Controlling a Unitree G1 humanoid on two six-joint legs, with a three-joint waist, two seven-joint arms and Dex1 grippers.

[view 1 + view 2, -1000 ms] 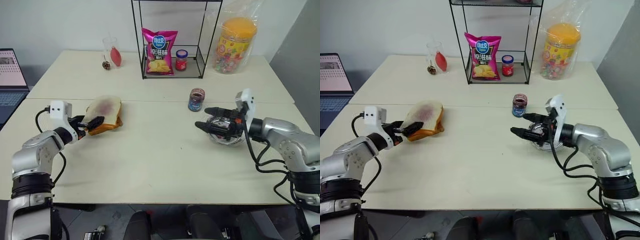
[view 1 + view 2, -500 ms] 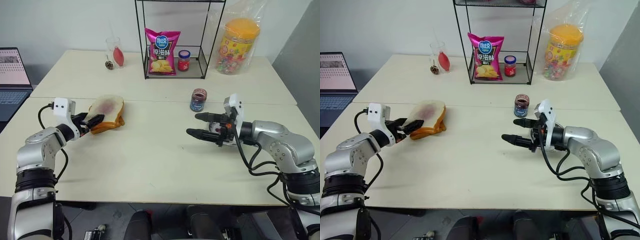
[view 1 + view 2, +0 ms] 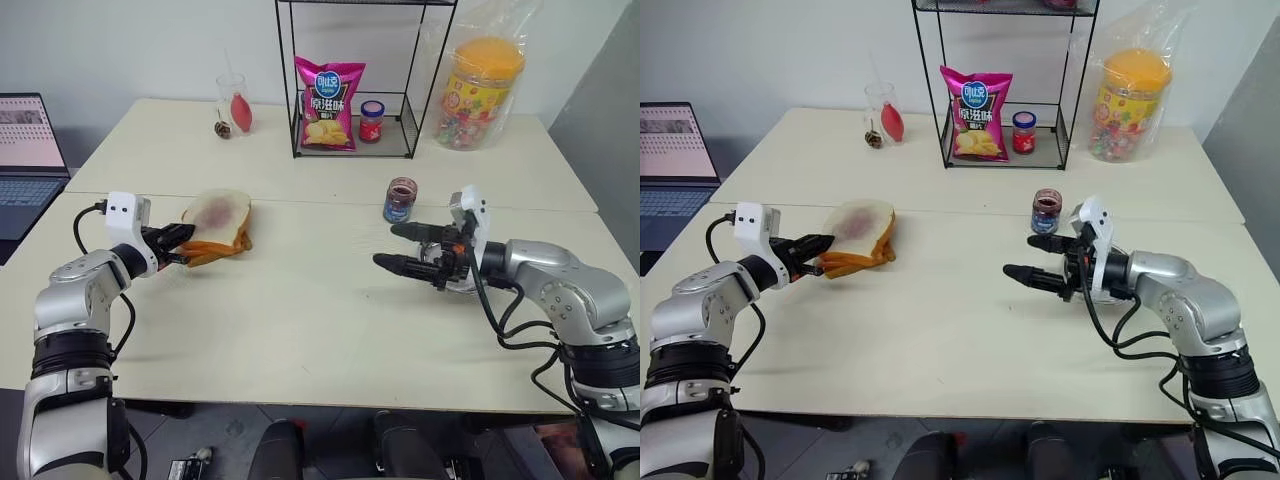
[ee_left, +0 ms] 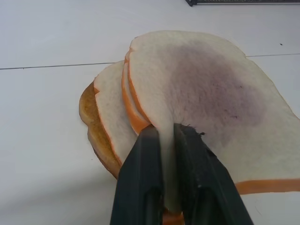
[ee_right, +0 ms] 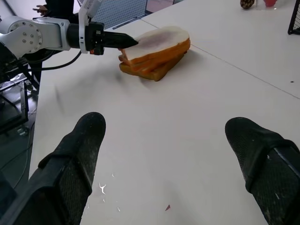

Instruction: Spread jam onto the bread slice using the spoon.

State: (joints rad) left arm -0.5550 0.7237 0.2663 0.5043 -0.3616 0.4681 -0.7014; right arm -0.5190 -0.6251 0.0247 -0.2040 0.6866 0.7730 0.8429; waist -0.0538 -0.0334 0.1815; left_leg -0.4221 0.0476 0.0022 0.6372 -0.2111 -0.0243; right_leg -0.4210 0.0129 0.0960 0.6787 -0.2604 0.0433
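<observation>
Left claw (image 4: pixel 161 140): clenched on the near edge of the bread slice (image 4: pixel 206 93), topmost of the stack (image 3: pixel 215 240). Right claw (image 3: pixel 400 248): released, well apart across the surface (image 3: pixel 300 310), nearer the jam (image 3: pixel 399 199).

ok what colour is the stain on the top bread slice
Dull purple, a faded blotch on the white bread slice; clearest in the left wrist view.

I note my left hand (image 4: pixel 168 136) pinching the near edge of the top bread slice (image 4: pixel 211 89), which bears a purple stain. Beneath it, stacked slices (image 4: pixel 110 126) rest on the table (image 4: pixel 42 93).
</observation>
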